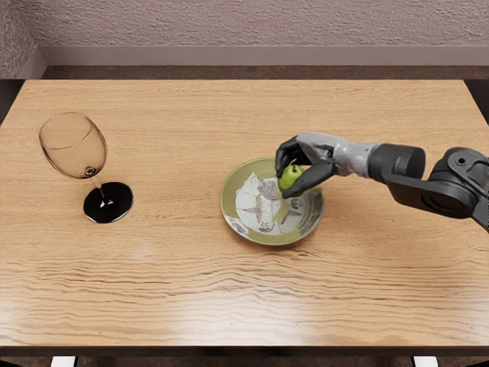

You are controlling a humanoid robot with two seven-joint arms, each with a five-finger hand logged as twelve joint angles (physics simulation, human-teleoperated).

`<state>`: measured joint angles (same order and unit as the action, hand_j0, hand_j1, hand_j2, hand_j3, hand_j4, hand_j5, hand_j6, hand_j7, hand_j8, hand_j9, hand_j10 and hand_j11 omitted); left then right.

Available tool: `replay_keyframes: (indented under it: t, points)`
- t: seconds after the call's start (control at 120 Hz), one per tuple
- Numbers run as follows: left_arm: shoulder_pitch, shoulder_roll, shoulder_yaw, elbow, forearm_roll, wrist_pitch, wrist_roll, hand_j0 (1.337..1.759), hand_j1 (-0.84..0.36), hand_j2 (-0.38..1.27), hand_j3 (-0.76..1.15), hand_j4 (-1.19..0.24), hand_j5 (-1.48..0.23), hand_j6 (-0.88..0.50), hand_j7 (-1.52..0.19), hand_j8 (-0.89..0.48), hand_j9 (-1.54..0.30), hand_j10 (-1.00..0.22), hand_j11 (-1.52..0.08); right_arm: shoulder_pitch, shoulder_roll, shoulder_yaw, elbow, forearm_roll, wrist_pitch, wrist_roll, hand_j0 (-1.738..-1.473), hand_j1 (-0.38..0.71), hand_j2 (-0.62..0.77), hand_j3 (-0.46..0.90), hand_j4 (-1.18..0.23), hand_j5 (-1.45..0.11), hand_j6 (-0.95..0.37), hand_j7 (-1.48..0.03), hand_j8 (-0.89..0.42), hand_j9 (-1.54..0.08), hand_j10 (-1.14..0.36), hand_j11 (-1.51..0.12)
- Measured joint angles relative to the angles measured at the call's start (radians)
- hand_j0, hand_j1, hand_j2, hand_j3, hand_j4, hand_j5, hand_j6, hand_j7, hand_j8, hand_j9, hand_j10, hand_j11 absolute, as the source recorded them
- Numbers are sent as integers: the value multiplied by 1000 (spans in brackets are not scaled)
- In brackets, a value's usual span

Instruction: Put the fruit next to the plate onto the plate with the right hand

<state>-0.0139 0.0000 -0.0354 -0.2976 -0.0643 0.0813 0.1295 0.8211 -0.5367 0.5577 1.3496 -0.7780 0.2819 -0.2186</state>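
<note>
A small green fruit [289,177] is held in my right hand [296,172], whose dark fingers are curled around it. The hand hovers over the upper right part of the olive-green plate [231,206], which has a white patterned centre. The right arm comes in from the right edge, its grey forearm [359,158] stretching out to the plate. Whether the fruit touches the plate cannot be seen, since the fingers cover its underside. The left arm is out of view.
A wine glass [73,145] with a dark base [108,202] stands tilted at the left of the wooden table [244,306]. Behind the table's far edge rises a wall with a skirting board.
</note>
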Motion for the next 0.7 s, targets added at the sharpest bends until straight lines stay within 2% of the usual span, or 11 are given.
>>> replay_keyframes:
  t: [0.108,0.35,0.45,0.6,0.7]
  points:
    - [0,0,0,0,0,0,0,1658,349,0,0,0,0,0,0,0,0,0,0,-8,33,-32,-1,-27,-41,-4,-1644,286,196,0,-827,-1103,-670,-1087,-353,-1124,-353,-1140]
    - [0,0,0,0,0,0,0,1658,349,0,0,0,0,0,0,0,0,0,0,-17,69,-77,-2,-67,-96,-18,-1644,262,158,0,-799,-1074,-686,-1054,-372,-1090,-364,-1103]
    - [0,0,0,0,0,0,0,1658,349,0,0,0,0,0,0,0,0,0,0,-31,77,-80,-1,-72,-140,-20,-1649,202,60,0,-666,-887,-597,-875,-412,-899,-388,-909]
    - [0,0,0,0,0,0,0,1658,349,0,0,0,0,0,0,0,0,0,0,-33,79,-75,8,-71,-161,-22,-1653,3,15,0,-394,-521,-360,-515,-272,-527,-260,-532]
    - [0,0,0,0,0,0,0,1658,349,0,0,0,0,0,0,0,0,0,0,-27,41,-49,51,-66,-154,-47,-1655,-103,5,0,-267,-353,-247,-349,-192,-356,-185,-359]
